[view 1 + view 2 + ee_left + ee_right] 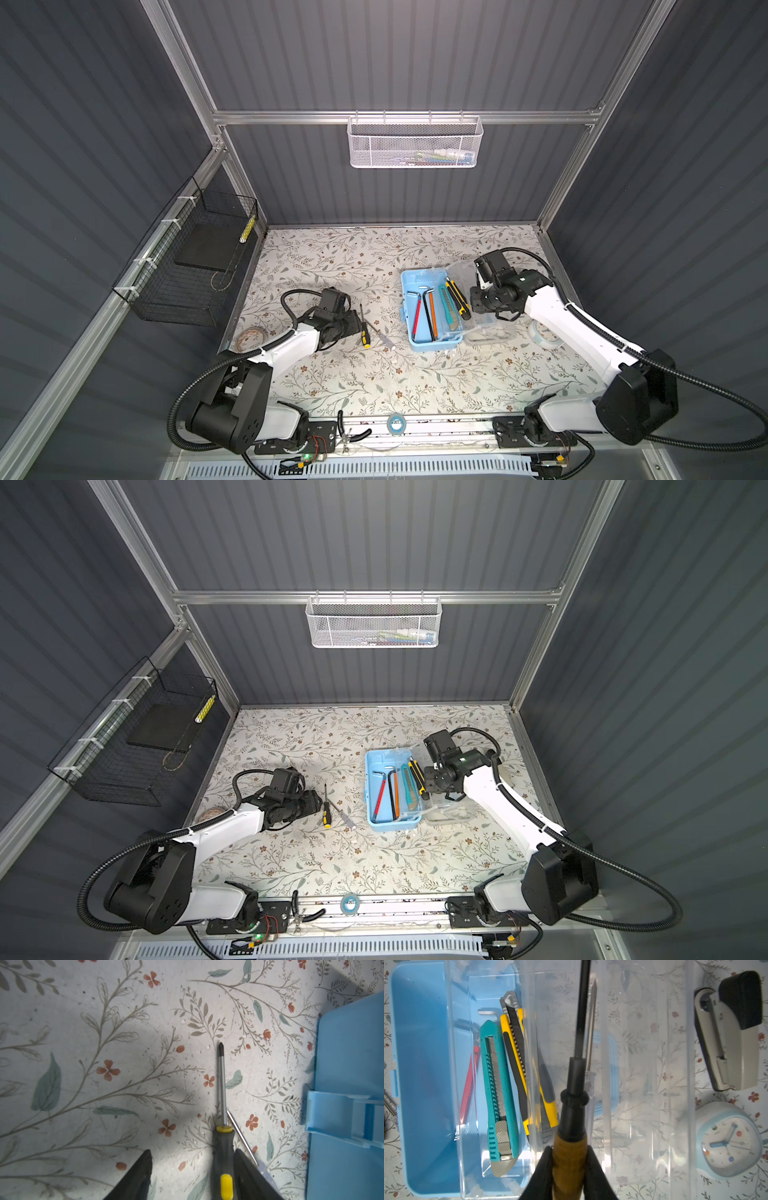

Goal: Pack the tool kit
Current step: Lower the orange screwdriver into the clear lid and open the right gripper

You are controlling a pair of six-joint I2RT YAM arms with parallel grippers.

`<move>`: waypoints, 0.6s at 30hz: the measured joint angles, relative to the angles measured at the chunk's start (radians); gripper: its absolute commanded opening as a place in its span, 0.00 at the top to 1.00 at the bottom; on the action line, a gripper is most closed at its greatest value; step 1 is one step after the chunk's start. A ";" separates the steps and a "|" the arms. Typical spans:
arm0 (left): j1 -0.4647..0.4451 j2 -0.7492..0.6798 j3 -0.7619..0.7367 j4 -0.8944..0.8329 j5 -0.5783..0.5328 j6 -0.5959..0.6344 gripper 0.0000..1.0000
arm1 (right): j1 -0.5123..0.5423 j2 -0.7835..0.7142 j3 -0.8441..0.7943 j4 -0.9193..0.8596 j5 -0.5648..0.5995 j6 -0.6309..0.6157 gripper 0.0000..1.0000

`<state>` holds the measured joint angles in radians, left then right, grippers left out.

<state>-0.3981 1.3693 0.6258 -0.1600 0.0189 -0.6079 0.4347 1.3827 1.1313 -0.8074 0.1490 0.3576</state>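
Loading seems under way: the right end effector [569,1153] pinches a brown-handled, black-shafted screwdriver [572,1088] over the open clear lid [643,1064] of the light-blue plastic tool kit [434,344] on the floral bench [374,382], needing a shift over its blue base, while the spread left end effector [192,1153] straddles a grey-and-yellow screwdriver [223,1147].

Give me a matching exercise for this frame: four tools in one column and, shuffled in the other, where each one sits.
1 teal plastic utility knife
2 black-and-yellow-handled screwdriver
3 brown wooden-handled tool
4 grey-and-black stapler

a held in shut right gripper
b on floral table, beside clear lid
c in light-blue plastic case
d straddled by open left gripper

Pairs: 1-c, 2-d, 3-a, 4-b
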 measured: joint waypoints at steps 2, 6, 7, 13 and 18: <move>0.000 -0.001 0.000 0.000 0.000 0.000 0.37 | 0.000 0.007 0.000 0.000 -0.006 0.000 0.81; 0.000 -0.006 0.000 -0.001 0.000 0.000 0.37 | 0.000 0.014 0.000 0.000 -0.011 0.000 0.74; 0.000 -0.008 0.000 -0.001 0.000 0.000 0.37 | 0.000 0.014 0.000 0.000 -0.011 0.000 0.71; 0.000 -0.011 0.000 -0.003 0.000 0.000 0.37 | 0.000 0.013 0.000 -0.001 -0.010 0.000 0.58; 0.000 -0.023 0.000 -0.004 0.000 0.000 0.37 | 0.006 0.000 0.017 -0.017 -0.010 -0.001 0.57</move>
<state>-0.3981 1.3464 0.6258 -0.1638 0.0185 -0.6075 0.4408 1.3823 1.1481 -0.8246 0.1387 0.3569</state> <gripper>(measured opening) 0.634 0.428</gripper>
